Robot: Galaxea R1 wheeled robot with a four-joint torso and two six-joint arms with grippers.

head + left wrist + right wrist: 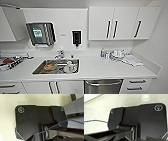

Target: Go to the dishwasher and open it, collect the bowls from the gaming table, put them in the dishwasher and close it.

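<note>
The dishwasher (103, 86) sits under the white counter, right of the sink, with a steel front and a horizontal bar handle; its door looks shut. I face a kitchenette straight on in the head view. Both wrist views hold the robot's own dark plate over a pale floor. The gaming table and its bowls are out of view.
A steel sink (57, 66) holds dishes, with a tap behind it. White upper cabinets (122, 23), a paper towel dispenser (40, 33) and a soap dispenser (76, 37) hang on the wall. Dishes and cloths (123, 58) lie on the counter (105, 68) at right; drawers (136, 85) sit right of the dishwasher.
</note>
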